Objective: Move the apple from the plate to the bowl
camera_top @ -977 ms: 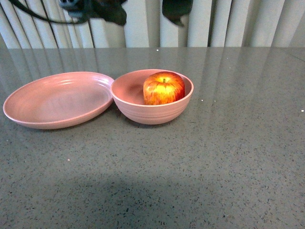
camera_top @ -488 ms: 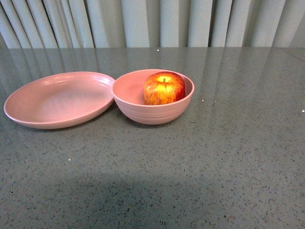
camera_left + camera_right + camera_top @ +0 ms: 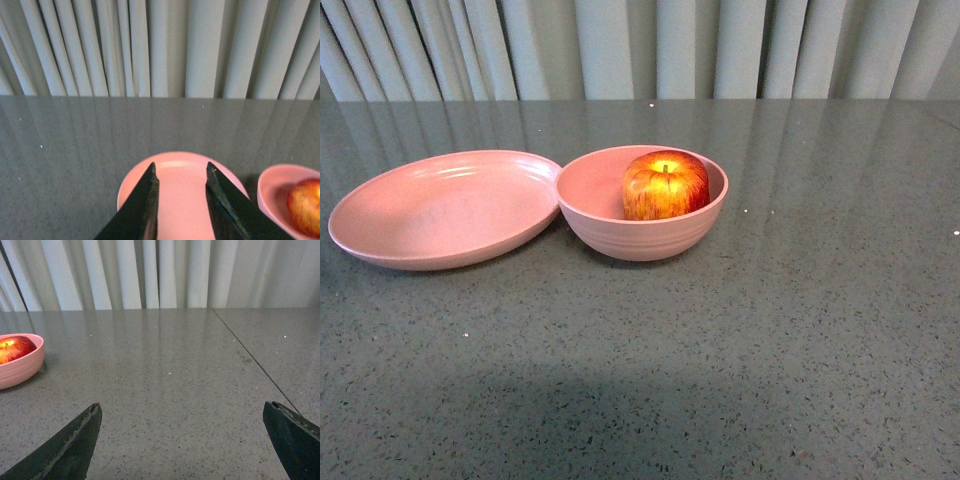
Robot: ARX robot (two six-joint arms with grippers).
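Two pink dishes and one fruit sit on the grey speckled worktop (image 3: 800, 330), which runs back to a wall of pale curtains (image 3: 620, 45) along its far edge. Largest of the three is the plate (image 3: 435, 210), lying toward the left edge and bare inside, so the fruit is plainly gone from it. Its right rim touches, or all but touches, the bowl (image 3: 630, 240), which stands near the middle of the worktop; setting them rim to rim keeps the carry between them short. Smallest is the apple (image 3: 665, 185), upright with its stem up, resting inside the bowl against the wall nearer the right edge, its top rising just above the rim. Judged from this, the move is finished and nothing is left to carry.

Neither arm shows in the front view. The left end effector (image 3: 181, 200) is drawn back from the plate with its jaws a modest gap apart and nothing between them, a sensible pose after a release. The right end effector (image 3: 182, 440) is spread wide and empty over bare worktop toward the right edge, well clear of the bowl, apparently idle since one arm suffices here.
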